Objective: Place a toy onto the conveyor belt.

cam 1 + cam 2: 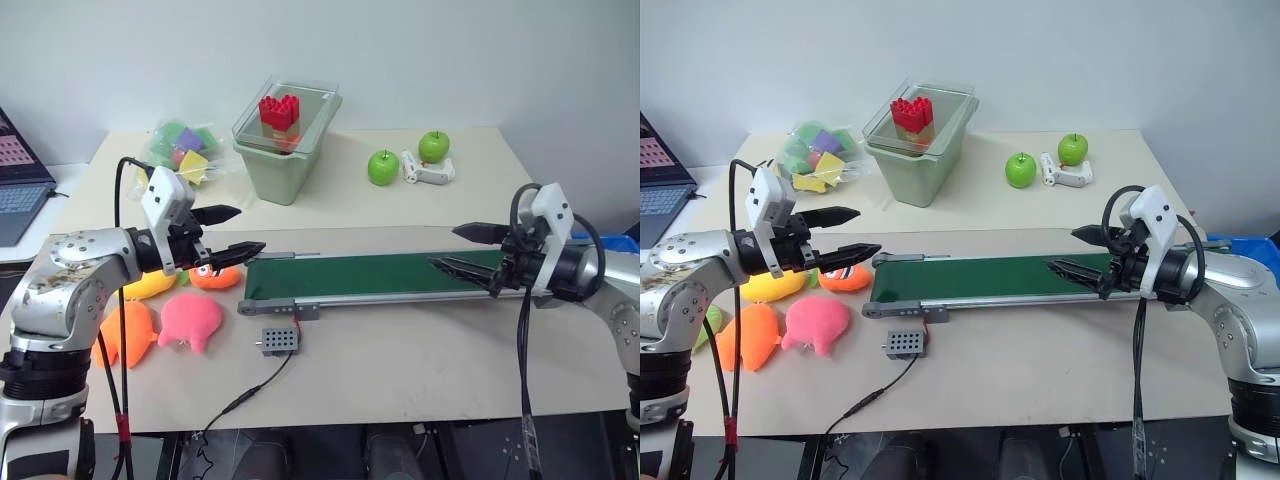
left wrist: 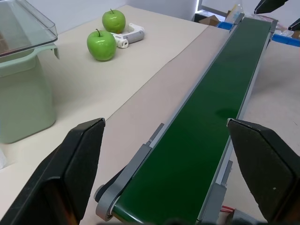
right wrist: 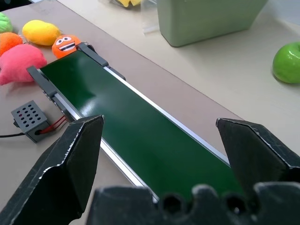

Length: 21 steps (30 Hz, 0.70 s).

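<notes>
The conveyor belt (image 1: 370, 275) runs left to right across the middle of the table, dark green in a grey frame. A sliver of the lime-green toy (image 3: 3, 22) peeks out past the other plushes at the belt's left end, mostly hidden behind my left arm (image 1: 707, 320). My left gripper (image 1: 250, 229) hovers open and empty just off the belt's left end, above the orange face plush (image 1: 215, 277). My right gripper (image 1: 444, 248) is open and empty over the right part of the belt. Nothing lies on the belt surface (image 2: 201, 140).
Pink (image 1: 190, 320), orange (image 1: 125, 333) and yellow (image 1: 145, 287) plushes lie left of the belt. A grey box (image 1: 278, 341) with a cable sits in front. Behind stand a pale green bin (image 1: 283, 150), two apples (image 1: 383, 167), a bag of blocks (image 1: 183, 150) and a laptop (image 1: 15, 180).
</notes>
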Each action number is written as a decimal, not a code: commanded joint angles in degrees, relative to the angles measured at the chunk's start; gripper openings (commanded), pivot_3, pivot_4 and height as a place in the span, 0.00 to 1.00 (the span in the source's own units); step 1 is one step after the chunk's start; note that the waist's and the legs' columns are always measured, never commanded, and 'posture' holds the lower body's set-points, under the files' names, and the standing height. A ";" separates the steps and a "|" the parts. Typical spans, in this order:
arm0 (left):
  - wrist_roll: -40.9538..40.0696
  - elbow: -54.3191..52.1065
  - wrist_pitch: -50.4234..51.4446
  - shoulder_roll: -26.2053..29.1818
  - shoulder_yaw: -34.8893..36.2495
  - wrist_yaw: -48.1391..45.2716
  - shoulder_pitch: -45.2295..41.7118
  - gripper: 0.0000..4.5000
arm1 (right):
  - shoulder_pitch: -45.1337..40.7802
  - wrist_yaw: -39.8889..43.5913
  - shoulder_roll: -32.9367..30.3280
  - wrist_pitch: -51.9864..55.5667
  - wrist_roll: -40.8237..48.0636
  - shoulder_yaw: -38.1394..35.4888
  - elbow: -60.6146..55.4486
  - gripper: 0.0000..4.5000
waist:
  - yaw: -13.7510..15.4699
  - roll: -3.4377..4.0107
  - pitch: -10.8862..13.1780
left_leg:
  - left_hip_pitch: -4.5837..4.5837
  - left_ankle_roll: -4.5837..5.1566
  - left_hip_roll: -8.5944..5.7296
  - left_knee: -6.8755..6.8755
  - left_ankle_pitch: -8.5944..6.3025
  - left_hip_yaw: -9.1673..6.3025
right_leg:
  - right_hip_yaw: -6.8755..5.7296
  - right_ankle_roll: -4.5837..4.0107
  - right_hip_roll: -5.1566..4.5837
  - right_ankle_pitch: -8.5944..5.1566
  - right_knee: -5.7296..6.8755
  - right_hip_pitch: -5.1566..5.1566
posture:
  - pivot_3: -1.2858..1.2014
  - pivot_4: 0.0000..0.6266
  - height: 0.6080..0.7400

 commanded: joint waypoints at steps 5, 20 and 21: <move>0.91 1.55 -2.14 0.07 0.48 -0.20 -3.22 0.99 | -2.23 -0.26 -0.88 -1.24 -0.49 -0.25 -1.24 1.00 | 0.30 0.00 0.00 | 0.00 0.01 0.00 0.01 0.00 0.01 | -0.01 0.00 0.00 0.00 0.01 0.00 | 0.52 0.24 1.00; 8.80 24.99 -6.43 2.14 21.74 23.30 -1.07 0.99 | -9.16 4.28 -0.94 -3.94 -3.05 4.61 5.24 1.00 | -0.29 -0.01 0.01 | -0.01 -0.12 0.01 -0.03 0.06 -0.06 | 0.01 0.01 0.02 0.00 -0.05 -0.07 | 0.52 0.24 1.00; 8.60 25.80 -6.32 1.86 23.98 25.29 -0.48 0.99 | -10.11 4.93 -0.93 -4.37 -3.46 5.30 6.20 1.00 | -0.28 -0.01 0.00 | -0.01 -0.16 0.01 -0.03 0.08 -0.07 | 0.01 0.02 0.01 0.01 -0.07 -0.07 | 0.52 0.24 1.00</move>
